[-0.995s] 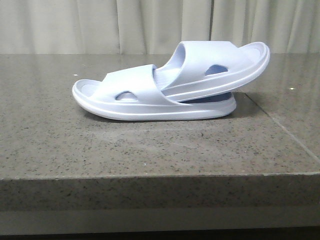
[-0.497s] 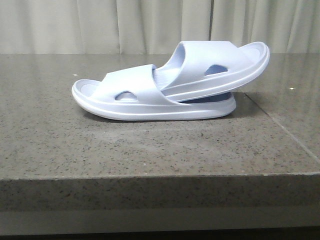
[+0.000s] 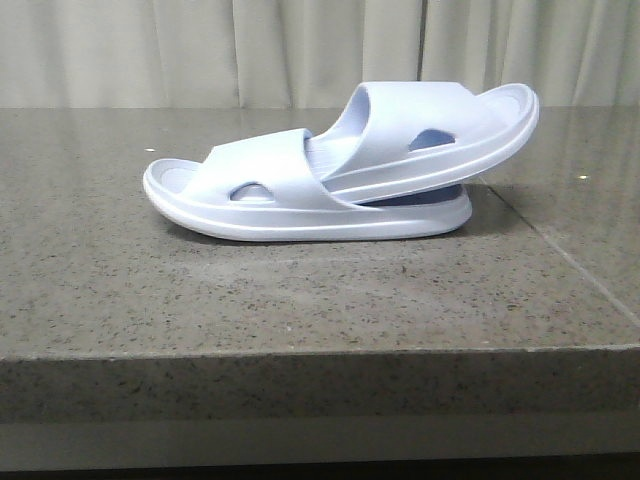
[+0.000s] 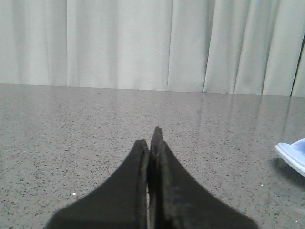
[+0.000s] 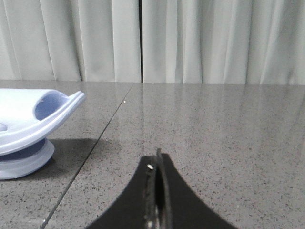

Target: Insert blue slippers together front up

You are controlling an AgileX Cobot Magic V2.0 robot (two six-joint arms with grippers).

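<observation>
Left gripper [image 4: 151,143]: dark fingers pressed together, tips touching, nothing between them. It sits low over bare stone on the left side; not seen in the front view.

Table: grey speckled polished stone table [image 3: 300,290] with a thick front edge; a seam line runs diagonally across its right part.

Lower slipper: very pale blue, almost white, moulded foam slide [image 3: 250,200], sole flat on the stone near the table's middle, long axis running left to right. One end shows at the edge of the left wrist view [image 4: 293,155], well apart from that gripper.

Upper slipper: matching pale blue foam slide [image 3: 430,135], one end pushed under the lower one's wide strap, the other end tilted up and overhanging to the right. Oval side holes visible on both.

Task state: the pair looks already inserted (judged from the nesting alone), so little or nothing seems left beyond keeping clear.

Right gripper [image 5: 157,181]: dark fingers closed on each other, empty. It rests low over the stone to the right of the slippers, near them but not touching.

Backdrop: pale pleated curtain [image 3: 300,50] behind the table.

Risk 1: the raised overhanging end is the nearest part to the right gripper; a sideways sweep there could lever the upper slipper out from under the strap.

Risk 2: light foam on polished stone likely slides easily, so any brush from either arm could shove the whole pair.
</observation>
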